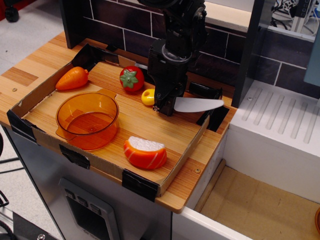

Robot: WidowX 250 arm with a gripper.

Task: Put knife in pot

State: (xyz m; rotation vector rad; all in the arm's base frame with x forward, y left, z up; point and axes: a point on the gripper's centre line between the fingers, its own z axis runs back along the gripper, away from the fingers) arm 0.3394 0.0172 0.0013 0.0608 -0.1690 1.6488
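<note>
The knife has a yellow handle point(147, 96) and a broad white blade point(197, 104). It lies crosswise at the back right of the cardboard tray, with the blade pointing right. My black gripper point(164, 107) comes down from above and is shut on the knife where handle meets blade, hiding its middle. The knife seems slightly raised off the tray floor. The translucent orange pot point(87, 137) stands empty at the tray's front left, well to the left of the gripper.
An orange carrot point(72, 78) and a red tomato point(131, 79) lie at the back of the tray. An orange-and-white food wedge point(145, 152) sits at the front. The tray's cardboard wall point(186, 152) rims everything. A white sink unit point(280, 135) stands to the right.
</note>
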